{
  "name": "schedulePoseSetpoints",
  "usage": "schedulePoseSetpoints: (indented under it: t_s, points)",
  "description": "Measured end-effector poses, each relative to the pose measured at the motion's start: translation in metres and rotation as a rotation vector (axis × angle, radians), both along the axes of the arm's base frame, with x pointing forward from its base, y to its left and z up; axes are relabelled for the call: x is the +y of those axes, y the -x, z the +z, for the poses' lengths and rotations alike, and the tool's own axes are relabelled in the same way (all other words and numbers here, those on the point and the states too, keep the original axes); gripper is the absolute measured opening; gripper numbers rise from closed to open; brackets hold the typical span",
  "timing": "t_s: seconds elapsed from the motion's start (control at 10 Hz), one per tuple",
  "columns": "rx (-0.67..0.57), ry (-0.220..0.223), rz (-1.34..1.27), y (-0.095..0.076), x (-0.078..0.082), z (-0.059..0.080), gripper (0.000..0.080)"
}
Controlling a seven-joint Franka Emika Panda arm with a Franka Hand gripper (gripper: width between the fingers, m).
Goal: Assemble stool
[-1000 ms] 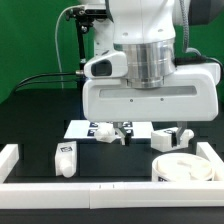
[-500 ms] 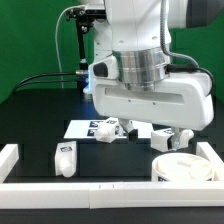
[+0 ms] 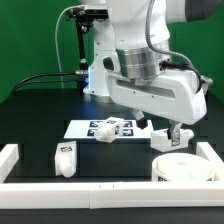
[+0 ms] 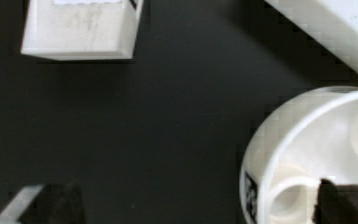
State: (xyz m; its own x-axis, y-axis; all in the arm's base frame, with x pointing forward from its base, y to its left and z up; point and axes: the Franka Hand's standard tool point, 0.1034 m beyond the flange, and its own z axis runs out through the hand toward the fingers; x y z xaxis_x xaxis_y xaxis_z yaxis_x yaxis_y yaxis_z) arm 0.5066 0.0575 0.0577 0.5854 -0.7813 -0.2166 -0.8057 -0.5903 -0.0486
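White plastic parts lie on a black table (image 3: 30, 125). I count one round, thick white disc seat (image 3: 186, 168) and three short chunky white legs with black-and-white tags. The first leg (image 3: 66, 158) stands alone toward the exterior view's left. The second leg (image 3: 177, 137) sits just behind the seat and is partly covered by the robot's hand. One thin flat white marker board (image 3: 92, 128) with square tags lies in the middle. One low white edge rail (image 3: 60, 190) borders the table at the front and at both sides. All the loose parts lie inside this border, and the seat is near its corner at the exterior view's right.

The single two-finger gripper (image 4: 179, 205) hangs low over the table, between the marker board and the seat. Its jaws are spread wide and grip nothing. In the wrist view mostly bare black table shows between the dark fingers (image 4: 43, 203). The seat lies beside one finger; whether it touches that finger I cannot tell. One leg also shows in the wrist view, well apart from the jaws.
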Motion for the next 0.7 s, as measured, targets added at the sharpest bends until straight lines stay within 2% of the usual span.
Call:
schedulePoseSetpoints:
  t_s: [0.1,0.3,0.5,0.6,0.7]
  points:
    - [0.003,-0.055,-0.060,0.001,-0.005,-0.004,0.0648]
    - [0.077,-0.215,-0.160,0.019,-0.012,-0.007,0.0648]
    - [0.158,-0.354,-0.233,0.032,-0.017,-0.012,0.0648]
    - [0.186,-0.390,-0.234,0.032,-0.020,-0.013,0.0648]
    - [0.234,-0.455,-0.229,0.035,-0.023,-0.015,0.0648]
